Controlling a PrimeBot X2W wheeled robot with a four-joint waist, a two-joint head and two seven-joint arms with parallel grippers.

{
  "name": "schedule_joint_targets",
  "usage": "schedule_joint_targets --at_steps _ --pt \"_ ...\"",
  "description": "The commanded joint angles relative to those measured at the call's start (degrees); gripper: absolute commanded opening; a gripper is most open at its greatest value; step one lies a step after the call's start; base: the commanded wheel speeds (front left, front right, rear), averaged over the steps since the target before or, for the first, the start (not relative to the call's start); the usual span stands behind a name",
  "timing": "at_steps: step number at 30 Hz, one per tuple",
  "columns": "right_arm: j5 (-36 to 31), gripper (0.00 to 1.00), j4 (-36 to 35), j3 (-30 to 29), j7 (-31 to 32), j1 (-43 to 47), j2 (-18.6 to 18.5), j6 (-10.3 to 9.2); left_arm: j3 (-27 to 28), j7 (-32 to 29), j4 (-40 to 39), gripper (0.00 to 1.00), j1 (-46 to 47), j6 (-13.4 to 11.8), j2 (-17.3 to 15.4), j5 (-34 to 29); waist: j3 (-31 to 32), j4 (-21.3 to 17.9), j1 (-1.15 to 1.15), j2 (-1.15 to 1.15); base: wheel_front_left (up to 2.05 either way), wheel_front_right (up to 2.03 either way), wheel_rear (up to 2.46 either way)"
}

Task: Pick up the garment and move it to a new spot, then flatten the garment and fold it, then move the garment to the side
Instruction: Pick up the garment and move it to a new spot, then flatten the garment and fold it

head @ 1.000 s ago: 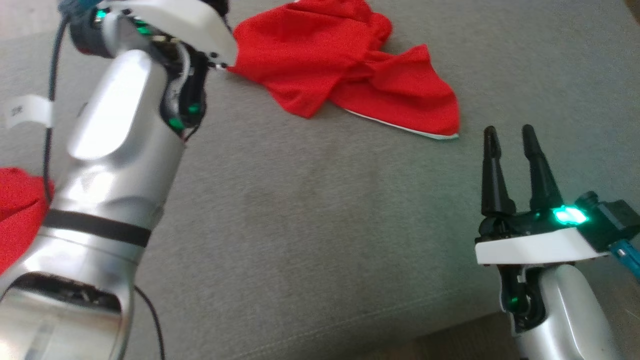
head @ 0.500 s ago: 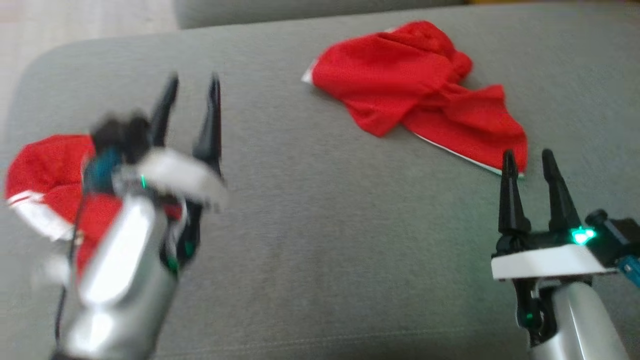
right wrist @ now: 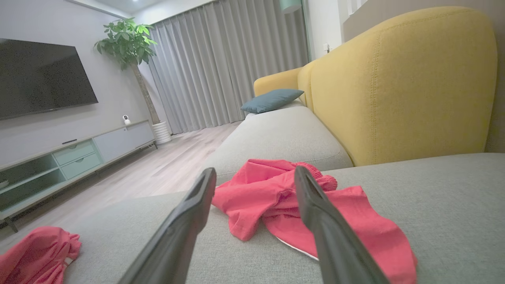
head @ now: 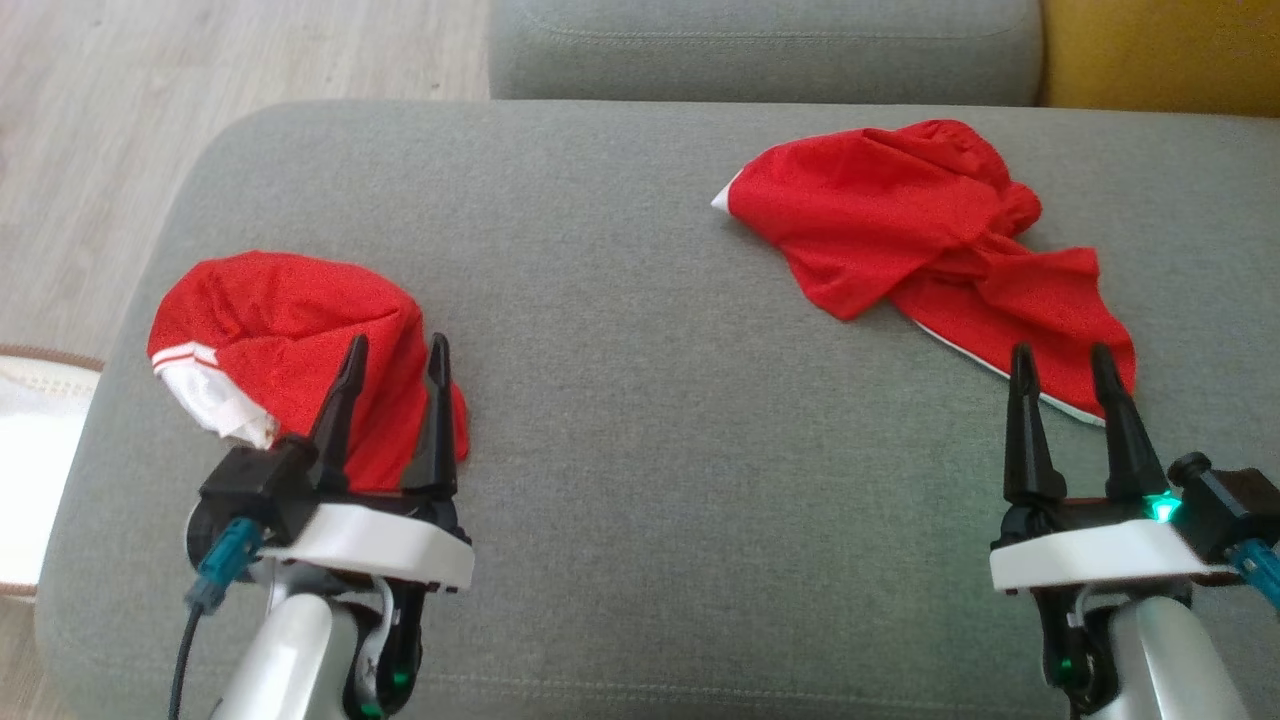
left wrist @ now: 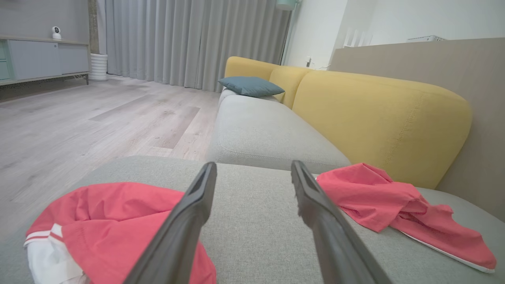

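Two red garments lie on the grey sofa cushion [head: 620,400]. A bundled garment [head: 290,330] with white trim rests at the left, also seen as the bundle [left wrist: 118,221] in the left wrist view. A crumpled garment [head: 920,230] with a white edge lies at the right, in front of the right wrist as red cloth [right wrist: 268,193]. My left gripper [head: 397,347] is open, empty, its fingertips over the near edge of the bundle. My right gripper [head: 1059,352] is open and empty, its fingertips over the crumpled garment's near edge.
A yellow sofa back [left wrist: 378,118] rises behind the cushion, with a second grey cushion [head: 760,50] and a teal pillow [left wrist: 250,86] beyond. Wooden floor [head: 90,150] lies off the cushion's left edge, where a white object [head: 30,470] sits.
The head camera has shifted, bringing the cushion's far and left edges into view. My left arm has drawn back from beside the crumpled garment to the lower left, open. The right gripper has moved and turned a little, staying open.
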State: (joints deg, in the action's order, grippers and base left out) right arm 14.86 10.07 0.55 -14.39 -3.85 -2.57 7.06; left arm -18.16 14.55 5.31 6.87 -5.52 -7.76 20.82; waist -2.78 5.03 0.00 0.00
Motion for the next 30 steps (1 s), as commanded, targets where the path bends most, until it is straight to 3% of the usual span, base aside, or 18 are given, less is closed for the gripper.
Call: schedule_joint_targets --at_steps 1,8,18,24,30 --pt "-0.57 1.00 -1.57 1.03 -0.61 -0.81 -0.31 0.43 2.22 0.44 -2.18 1.00 2.27 0.17 -0.10 -0.45 -0.20 0.25 0.00 0.00 0.00 0.00 0.00" --pt "-3.69 1.00 -1.23 1.68 -0.61 -3.62 -0.31 0.43 3.06 0.44 -0.76 1.00 2.13 2.92 2.13 -2.14 -2.53 2.68 0.00 0.00 0.00 0.00 0.00" --pt "-15.96 1.00 11.67 3.41 6.37 -17.65 -0.31 0.43 2.57 0.44 1.42 1.00 5.58 6.12 4.41 -2.68 -9.53 9.74 0.00 0.00 0.00 0.00 0.00" --pt "-22.49 1.00 21.91 -2.90 11.64 -25.50 -0.31 0.43 2.29 0.44 1.99 1.00 7.35 6.71 4.80 -2.10 -12.54 12.91 0.00 0.00 0.00 0.00 0.00" --pt "-28.91 1.00 27.24 -8.97 12.81 -30.12 -0.31 0.43 1.68 0.44 1.53 1.00 8.23 6.11 4.86 -0.40 -14.47 14.22 0.00 0.00 0.00 0.00 0.00"
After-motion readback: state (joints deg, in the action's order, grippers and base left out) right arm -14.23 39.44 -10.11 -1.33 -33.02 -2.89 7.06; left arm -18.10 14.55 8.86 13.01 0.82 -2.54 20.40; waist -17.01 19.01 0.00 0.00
